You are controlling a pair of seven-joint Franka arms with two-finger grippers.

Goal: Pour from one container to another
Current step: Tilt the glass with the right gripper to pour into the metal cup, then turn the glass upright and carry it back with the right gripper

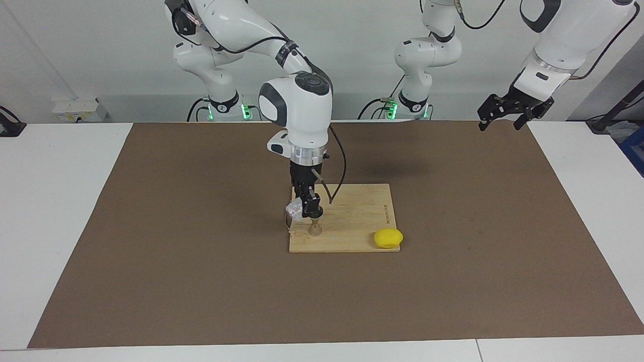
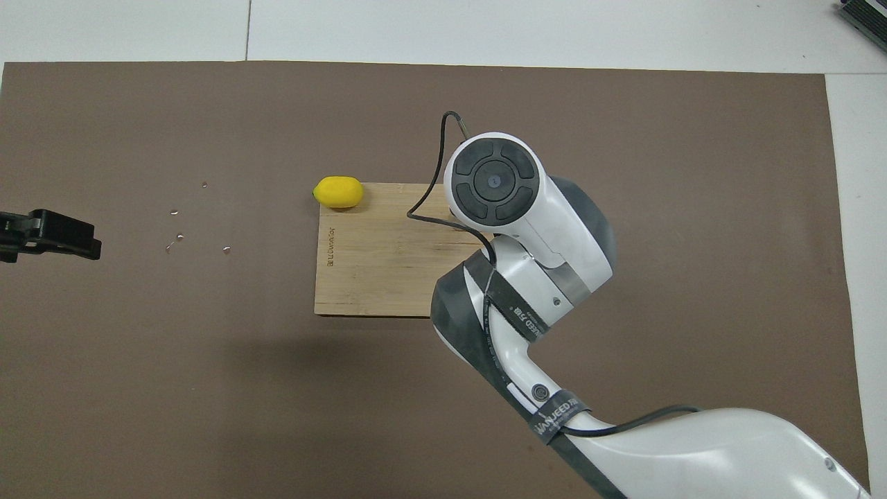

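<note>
We see the clear glass cup (image 1: pixel 294 208) held up in the air and tipped on its side, just above the steel jigger (image 1: pixel 315 229). The jigger stands upright on the wooden cutting board (image 1: pixel 352 221), at the board's end toward the right arm and near the edge farther from the robots. The right gripper (image 1: pixel 307 203) points straight down over this end of the board, and its fingers are closed on the glass cup. In the overhead view the right arm covers both the cup and the jigger, so there we cannot see them.

A yellow lemon (image 1: pixel 388 238) lies on the board's corner farther from the robots, toward the left arm's end. The board lies on a brown mat (image 1: pixel 176 251) that covers most of the white table (image 1: pixel 50 201).

The left gripper (image 1: pixel 505 116) waits in the air over the mat's edge at the left arm's end, well apart from the board, with its jaws open and nothing between them.
</note>
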